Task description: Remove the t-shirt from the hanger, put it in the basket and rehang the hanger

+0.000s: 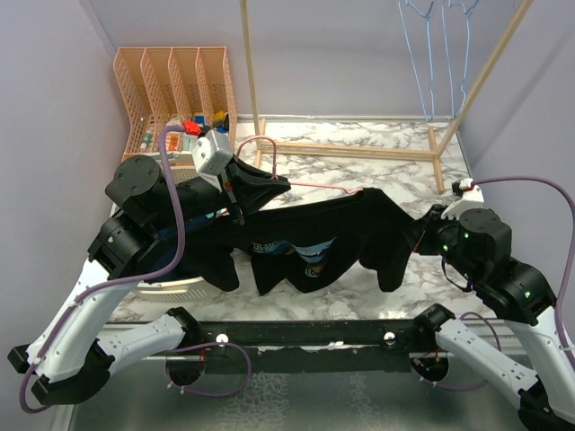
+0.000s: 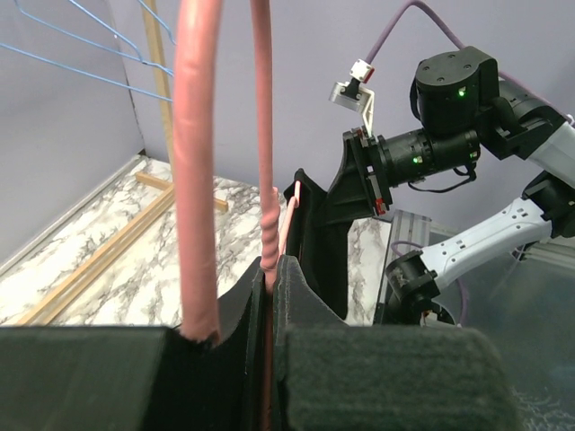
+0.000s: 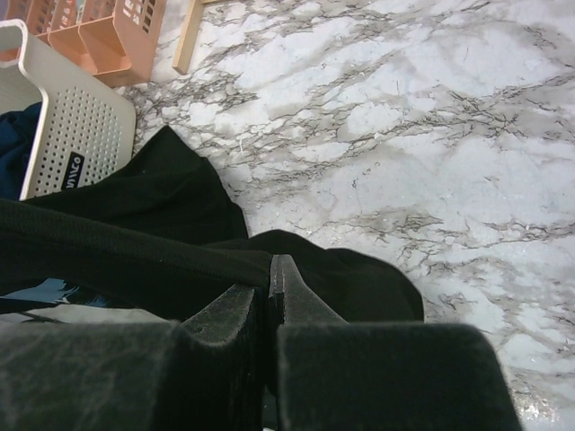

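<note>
T-shirt (image 1: 305, 238), limp black cloth, sags mid-air: my left gripper (image 2: 272, 269) clamps the rounded pink hanger (image 2: 196, 180), right gripper (image 3: 269, 278) pinches its fabric.

High rear view, wrist close-ups, t-shirt (image 1: 305, 226) shared

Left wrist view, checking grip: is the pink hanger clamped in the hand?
Yes, the left hand is shut on the pink hanger near its twist.
</note>
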### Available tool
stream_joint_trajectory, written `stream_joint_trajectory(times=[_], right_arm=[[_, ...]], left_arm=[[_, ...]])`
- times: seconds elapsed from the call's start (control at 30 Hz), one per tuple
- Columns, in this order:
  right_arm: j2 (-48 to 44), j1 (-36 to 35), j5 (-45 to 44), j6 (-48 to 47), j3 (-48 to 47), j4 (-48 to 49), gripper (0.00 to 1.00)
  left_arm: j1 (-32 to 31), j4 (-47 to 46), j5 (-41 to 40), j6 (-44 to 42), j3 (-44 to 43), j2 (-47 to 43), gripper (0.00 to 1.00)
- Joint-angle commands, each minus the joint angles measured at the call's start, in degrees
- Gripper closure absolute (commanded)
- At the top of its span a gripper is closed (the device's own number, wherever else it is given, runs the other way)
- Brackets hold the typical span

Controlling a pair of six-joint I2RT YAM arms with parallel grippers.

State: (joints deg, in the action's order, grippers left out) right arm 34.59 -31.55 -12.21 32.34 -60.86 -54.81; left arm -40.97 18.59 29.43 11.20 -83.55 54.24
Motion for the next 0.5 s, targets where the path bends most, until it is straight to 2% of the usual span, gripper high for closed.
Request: stream_joint_trajectory(times=[0.0, 0.47], right_arm=[[0.8, 0.5, -8.0, -0.2, -0.1, -8.2, 0.99], [0.8, 0.5, -13.7, 4.1, -1.6, -11.5, 0.99]], left_arm=[[0.8, -7.0, -6.9, -1.6, -2.3, -5.0, 1.0], [0.8, 2.5, -7.2, -3.0, -3.1, -9.7, 1.0]])
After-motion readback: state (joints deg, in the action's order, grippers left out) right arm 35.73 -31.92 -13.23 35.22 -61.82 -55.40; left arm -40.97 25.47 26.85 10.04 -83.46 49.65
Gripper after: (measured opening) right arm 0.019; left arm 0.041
